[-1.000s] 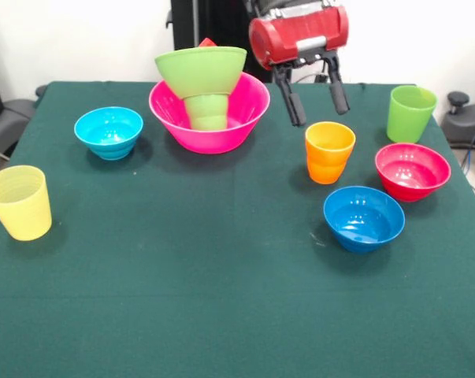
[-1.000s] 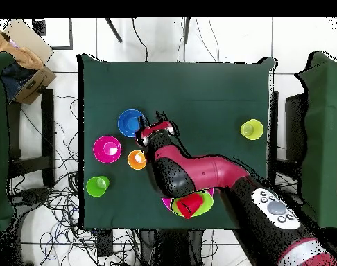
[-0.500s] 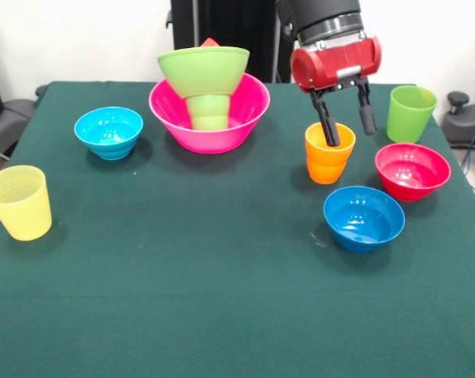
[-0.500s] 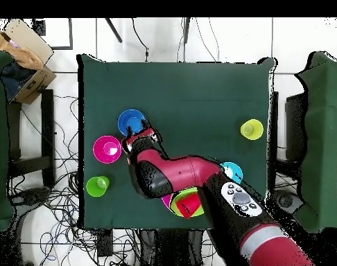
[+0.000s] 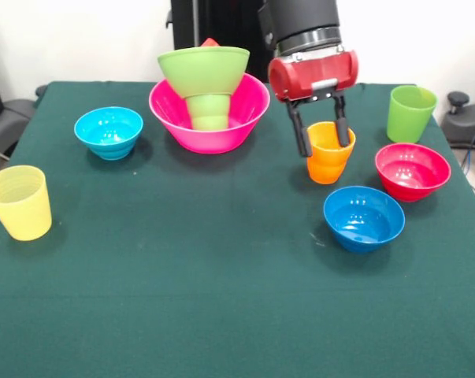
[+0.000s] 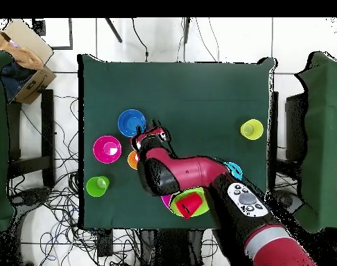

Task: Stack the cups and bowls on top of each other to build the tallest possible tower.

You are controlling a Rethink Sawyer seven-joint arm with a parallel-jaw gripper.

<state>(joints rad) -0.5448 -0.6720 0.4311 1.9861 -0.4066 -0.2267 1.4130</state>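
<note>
my gripper (image 5: 322,140) hangs in front of the orange plastic cup (image 5: 329,152), fingers apart, off to one side of its rim. the cup stands just beside the magenta plastic bowl (image 5: 412,171), the pink-bowl tower (image 5: 209,102) well apart.

Glossy plastic bowls (image 5: 209,110); matt tablecloth (image 5: 182,260).

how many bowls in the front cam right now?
5. Pink bowl at the back, lime green bowl stacked above it, light blue bowl left, magenta bowl right, darker blue bowl in front of it. None obviously hidden.
</note>
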